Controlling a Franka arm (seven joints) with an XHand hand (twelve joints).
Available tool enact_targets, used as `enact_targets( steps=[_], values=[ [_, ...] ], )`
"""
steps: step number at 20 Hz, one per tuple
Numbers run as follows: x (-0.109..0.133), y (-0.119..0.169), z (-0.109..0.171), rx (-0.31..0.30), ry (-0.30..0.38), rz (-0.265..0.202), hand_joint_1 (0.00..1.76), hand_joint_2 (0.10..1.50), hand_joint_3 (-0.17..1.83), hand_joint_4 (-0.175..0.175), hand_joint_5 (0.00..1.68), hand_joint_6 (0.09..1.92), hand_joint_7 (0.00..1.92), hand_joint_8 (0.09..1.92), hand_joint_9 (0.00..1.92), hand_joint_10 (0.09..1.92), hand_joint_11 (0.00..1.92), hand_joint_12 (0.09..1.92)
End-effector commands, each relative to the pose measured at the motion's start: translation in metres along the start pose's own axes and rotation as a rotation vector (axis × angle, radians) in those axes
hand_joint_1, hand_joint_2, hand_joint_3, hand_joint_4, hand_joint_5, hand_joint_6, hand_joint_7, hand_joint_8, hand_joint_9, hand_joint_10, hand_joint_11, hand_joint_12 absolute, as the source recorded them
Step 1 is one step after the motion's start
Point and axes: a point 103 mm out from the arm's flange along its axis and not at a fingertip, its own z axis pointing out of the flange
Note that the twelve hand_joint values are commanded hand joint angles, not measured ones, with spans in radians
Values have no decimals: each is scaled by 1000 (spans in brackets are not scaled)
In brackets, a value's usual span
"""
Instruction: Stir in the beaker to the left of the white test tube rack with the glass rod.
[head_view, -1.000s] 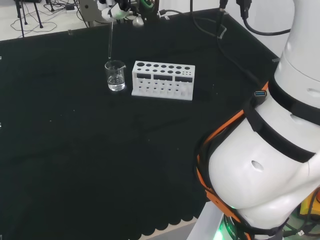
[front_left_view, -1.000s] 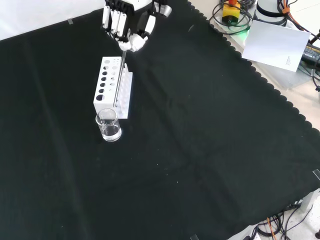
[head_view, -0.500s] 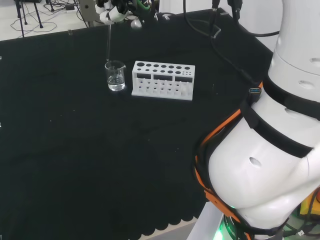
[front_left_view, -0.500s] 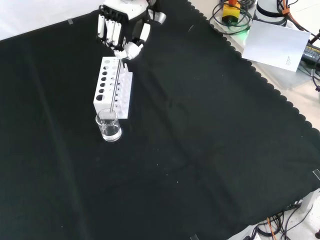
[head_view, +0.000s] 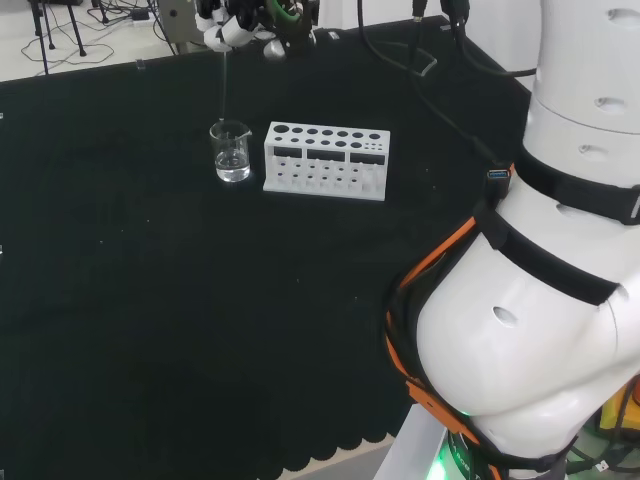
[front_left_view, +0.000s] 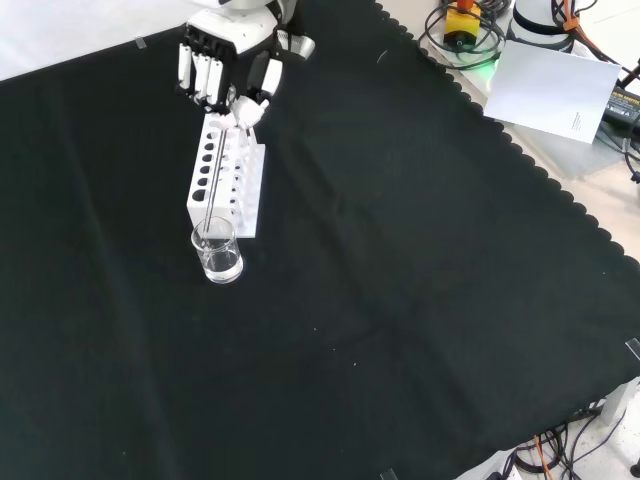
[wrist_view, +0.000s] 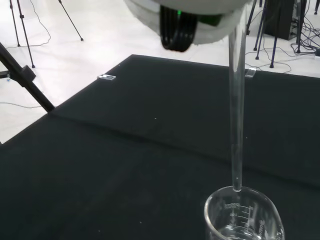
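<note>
A small clear beaker (head_view: 230, 152) with a little clear liquid stands just left of the white test tube rack (head_view: 325, 160) in the head view. In the front view the beaker (front_left_view: 218, 251) is in front of the rack (front_left_view: 226, 175). The hand (front_left_view: 224, 68) hovers above the beaker, its fingers curled on the top of a thin glass rod (front_left_view: 220, 180). The rod (wrist_view: 236, 110) hangs almost upright, and its lower tip is level with the rim of the beaker (wrist_view: 243, 216). In the head view the hand (head_view: 236, 22) holds the rod (head_view: 223, 85) above the beaker.
The arm's big white links (head_view: 540, 300) stand at the right of the head view. Black cloth (front_left_view: 400, 300) spreads wide around the beaker and rack. Cables and a white sheet (front_left_view: 555, 90) lie beyond the cloth's scalloped edge.
In the front view the hand has shifted left, away from the rack's right side. The rod has swung with it, so its tip now sits at the beaker's mouth.
</note>
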Motion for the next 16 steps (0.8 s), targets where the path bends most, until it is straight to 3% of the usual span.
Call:
enact_targets(
  steps=[1, 16],
  values=[
    [-12, 1, 9, 21, 4, 13, 1304, 816, 475, -175, 1167, 484, 1154, 1111, 1643, 733, 1183, 817],
    [-24, 9, 53, 93, 36, -2, 1304, 823, 461, -175, 1168, 479, 1152, 1111, 1643, 733, 1183, 815]
  ],
)
